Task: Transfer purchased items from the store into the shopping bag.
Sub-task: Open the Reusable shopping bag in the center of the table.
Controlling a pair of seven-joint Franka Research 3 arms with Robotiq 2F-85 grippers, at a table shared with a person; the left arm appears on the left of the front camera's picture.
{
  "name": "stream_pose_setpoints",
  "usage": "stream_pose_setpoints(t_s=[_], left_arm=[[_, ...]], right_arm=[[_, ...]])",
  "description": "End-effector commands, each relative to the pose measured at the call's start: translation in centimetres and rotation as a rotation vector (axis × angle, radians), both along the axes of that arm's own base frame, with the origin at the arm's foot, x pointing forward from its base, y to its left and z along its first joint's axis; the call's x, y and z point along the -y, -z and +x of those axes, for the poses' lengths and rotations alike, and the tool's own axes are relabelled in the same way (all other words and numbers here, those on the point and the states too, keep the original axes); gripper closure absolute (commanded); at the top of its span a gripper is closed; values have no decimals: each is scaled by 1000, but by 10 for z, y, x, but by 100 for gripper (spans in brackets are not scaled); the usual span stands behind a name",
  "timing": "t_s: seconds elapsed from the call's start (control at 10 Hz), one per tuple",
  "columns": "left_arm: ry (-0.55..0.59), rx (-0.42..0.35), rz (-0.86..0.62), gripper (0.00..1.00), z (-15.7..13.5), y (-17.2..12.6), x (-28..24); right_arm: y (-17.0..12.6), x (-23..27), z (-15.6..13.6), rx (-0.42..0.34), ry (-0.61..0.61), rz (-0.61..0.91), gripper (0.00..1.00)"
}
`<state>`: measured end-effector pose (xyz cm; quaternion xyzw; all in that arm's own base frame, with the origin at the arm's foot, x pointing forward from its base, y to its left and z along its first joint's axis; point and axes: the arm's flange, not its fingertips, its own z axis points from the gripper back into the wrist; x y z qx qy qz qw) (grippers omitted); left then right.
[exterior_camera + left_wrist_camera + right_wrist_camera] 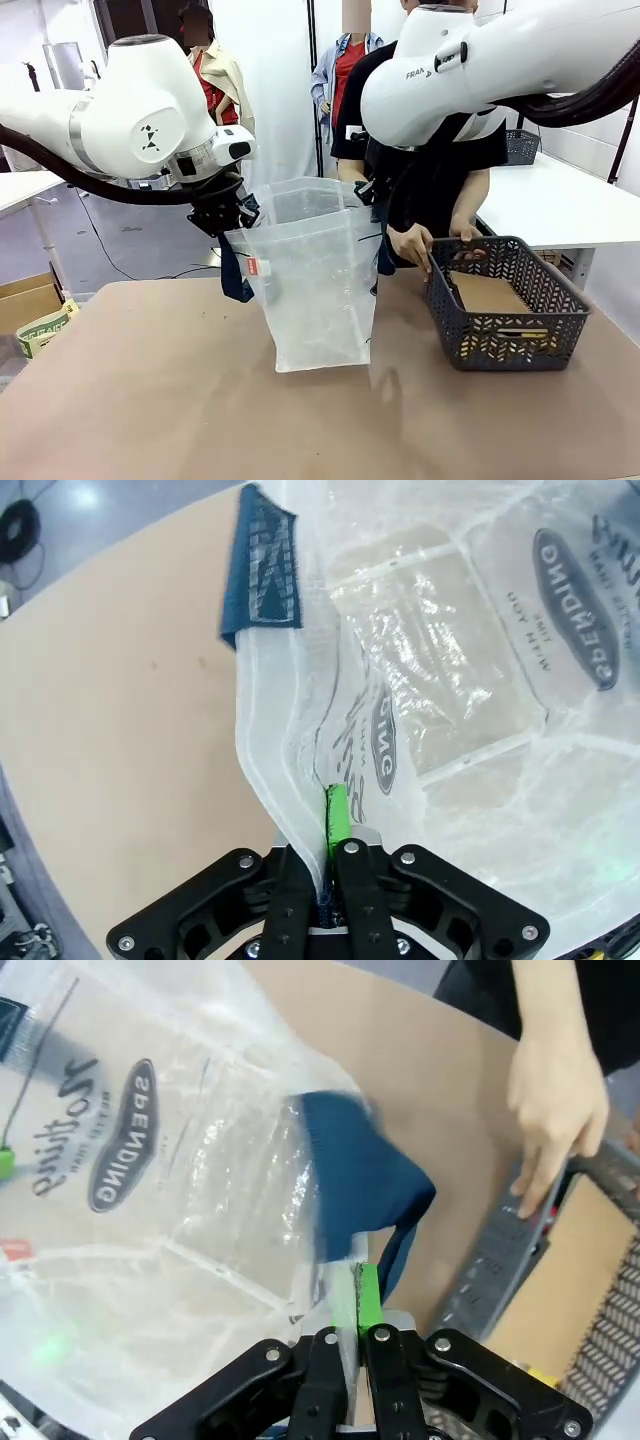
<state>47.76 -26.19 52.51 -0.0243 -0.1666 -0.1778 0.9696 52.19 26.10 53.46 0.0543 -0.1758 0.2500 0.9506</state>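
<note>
The translucent white shopping bag [315,280] stands open on the brown table, navy handles hanging at both sides. My left gripper [225,215] is shut on its left rim; in the left wrist view the fingers [330,810] pinch the plastic below a navy handle [262,570]. My right gripper [352,1275] is shut on the opposite rim beside the other handle [360,1185]. The dark grey basket, the store [505,300], sits to the right with a tan flat box [490,293] and a yellow piece [522,334] inside. A person's hand [412,243] rests on the basket's far-left corner.
The person stands at the far side, between bag and basket. A cardboard box [25,300] sits off the table's left edge. A white table [560,200] with another dark basket [520,145] stands at the back right. Bare tabletop [150,400] lies in front of the bag.
</note>
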Motion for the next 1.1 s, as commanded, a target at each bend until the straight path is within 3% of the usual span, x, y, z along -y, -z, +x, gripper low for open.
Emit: stream_pose_setpoints(t_s=[0.0, 0.3, 0.5, 0.7, 1.0], left_arm=[[33, -4, 90, 100, 2, -1, -2], [34, 8, 109, 100, 6, 0, -9], [-8, 72, -8, 100, 5, -1, -8], [-41, 55, -46, 100, 9, 6, -7], [-13, 18, -66, 100, 13, 10, -13]], right_arm=[[5, 9, -7, 43, -38, -61, 100], [3, 13, -9, 34, -48, -41, 100], [5, 17, -18, 33, -5, -3, 100], [9, 30, -25, 13, 102, -9, 100], [12, 46, -26, 6, 56, 34, 100]])
